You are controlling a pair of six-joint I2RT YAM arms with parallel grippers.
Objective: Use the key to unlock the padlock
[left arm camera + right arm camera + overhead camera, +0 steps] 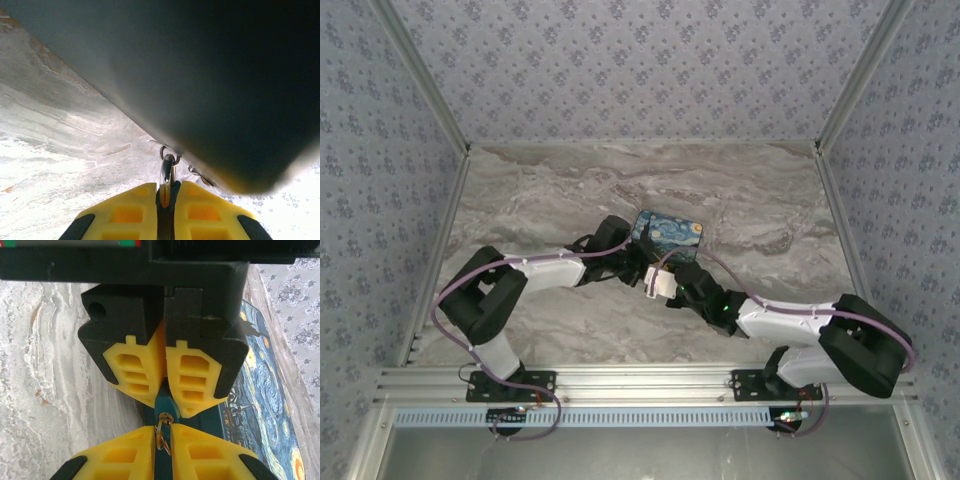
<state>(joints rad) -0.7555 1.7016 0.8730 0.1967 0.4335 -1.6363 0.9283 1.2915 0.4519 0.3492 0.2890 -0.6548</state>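
The blue padlock (164, 404) is clamped between the yellow fingers (132, 372) of my left gripper (638, 268), which reaches in from the top of the right wrist view. The key (165, 418) sits in the padlock's keyhole, its thin ring (161, 440) hanging down. My right gripper (162, 429) meets the padlock head-on, its fingers closed to a narrow slot around the key and ring. In the left wrist view my left gripper (167, 189) is shut on the padlock (173, 192), with the key's ring (168, 158) poking out past the tips.
The starry-night patterned box (668, 233) lies just behind both grippers, and its painted lid (265, 405) runs along the right. The right gripper's dark body (225, 100) looms close over the left wrist camera. Marble tabletop (550, 200) lies all around, bounded by papered walls.
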